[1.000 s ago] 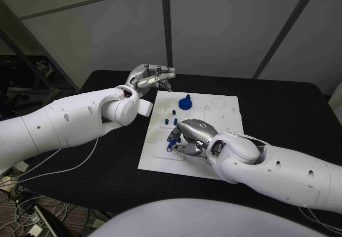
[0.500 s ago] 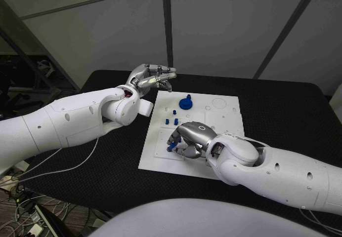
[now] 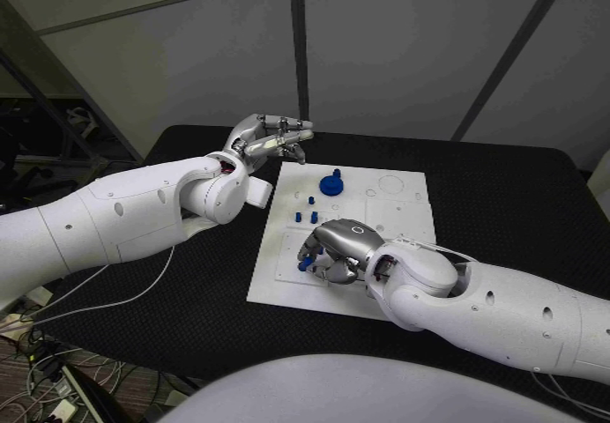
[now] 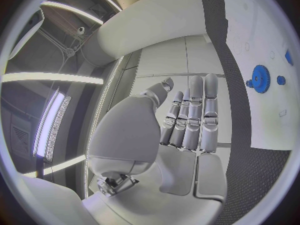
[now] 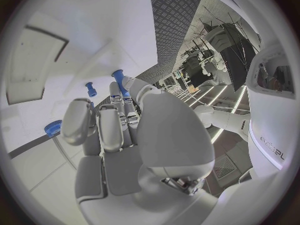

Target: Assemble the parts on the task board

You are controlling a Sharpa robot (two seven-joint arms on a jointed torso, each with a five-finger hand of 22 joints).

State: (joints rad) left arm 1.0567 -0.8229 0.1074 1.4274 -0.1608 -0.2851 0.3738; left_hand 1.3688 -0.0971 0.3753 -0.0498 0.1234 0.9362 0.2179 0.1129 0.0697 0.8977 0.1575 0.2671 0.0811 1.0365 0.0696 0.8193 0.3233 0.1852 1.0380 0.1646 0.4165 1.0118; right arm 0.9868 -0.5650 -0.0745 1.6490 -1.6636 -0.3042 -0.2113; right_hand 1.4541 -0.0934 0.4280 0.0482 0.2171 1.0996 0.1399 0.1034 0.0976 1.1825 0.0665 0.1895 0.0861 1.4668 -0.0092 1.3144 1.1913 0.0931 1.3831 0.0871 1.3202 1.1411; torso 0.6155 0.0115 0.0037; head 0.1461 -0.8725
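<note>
I'm keeping my right hand low on the task board, fingers pinching a blue peg for seating; left hand is idling clear, fingers straight, empty.

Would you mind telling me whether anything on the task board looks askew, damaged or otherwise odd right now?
Nothing stands out. The task board lies flat on the table, the blue gear and small blue pegs sit on it, and the right hand holds a blue part over the board's near half.

I see even, cool overhead light on the black table; bright strip lamps glare in both wrist views, whose fisheye rims bend edges and fall off dark.
</note>
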